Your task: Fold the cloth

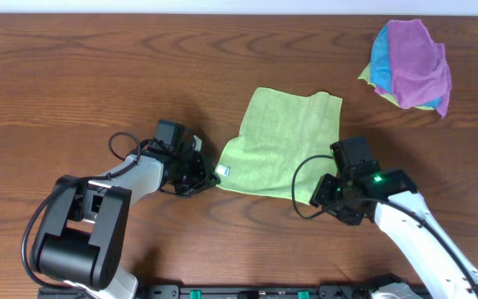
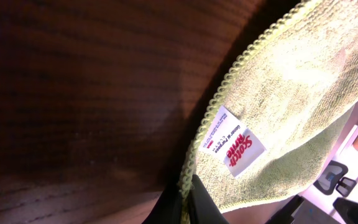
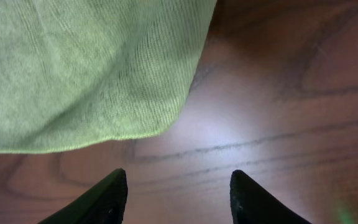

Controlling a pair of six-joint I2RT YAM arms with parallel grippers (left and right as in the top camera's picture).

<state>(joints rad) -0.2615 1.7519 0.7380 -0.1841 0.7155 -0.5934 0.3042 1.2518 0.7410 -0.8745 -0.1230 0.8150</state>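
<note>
The lime-green cloth [image 1: 282,141] lies on the table centre, roughly folded, its white tag [image 1: 224,171] at the front left corner. My left gripper [image 1: 199,169] is shut on that corner's stitched edge; in the left wrist view the cloth [image 2: 303,93] and the tag [image 2: 232,144] hang just past the pinching fingers [image 2: 184,202]. My right gripper [image 1: 347,170] is open and empty just off the cloth's front right corner. In the right wrist view its fingers [image 3: 178,193] hover over bare wood below the cloth's corner [image 3: 86,74].
A pile of purple [image 1: 417,58] and blue [image 1: 380,66] cloths lies at the far right of the wooden table [image 1: 73,83]. The arms' black cables loop beside each wrist.
</note>
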